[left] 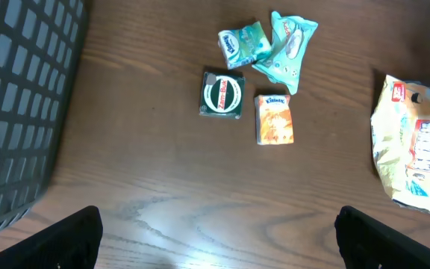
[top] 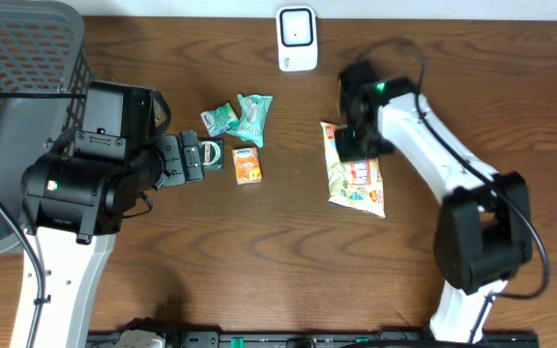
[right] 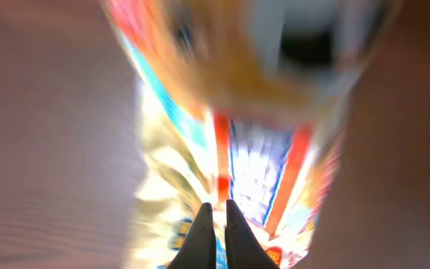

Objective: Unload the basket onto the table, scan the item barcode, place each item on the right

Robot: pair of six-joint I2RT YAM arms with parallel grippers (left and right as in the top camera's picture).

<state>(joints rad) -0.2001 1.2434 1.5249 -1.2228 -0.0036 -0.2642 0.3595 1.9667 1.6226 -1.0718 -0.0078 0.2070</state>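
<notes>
Lying flat on the table [top: 259,271], the snack bag [top: 356,184] is the item to be scanned, printed face up, with no barcode that I can make out. The right end effector [right: 216,217] is moving above the bag's far end with its fingers drawn together. The wrist view is too blurred to tell whether they have nipped a fold of the film or merely met above it. That end is probably chosen because the crimped edge gives thin fingers something to pinch, and lifting from there would let the bag hang and turn toward the reader. The white scanner [top: 297,39] stands beyond the bag and to its left in the overhead view, with bare wood between them, so I judge the way across unobstructed. Farther left of the bag lie an orange tissue pack [left: 274,119], a green tin [left: 222,96] and two teal sachets [left: 275,45], well apart from it. The left end effector [left: 215,224] hovers over that cluster, spread wide and empty, and the grey basket [top: 17,58] sits farthest left of the bag.
</notes>
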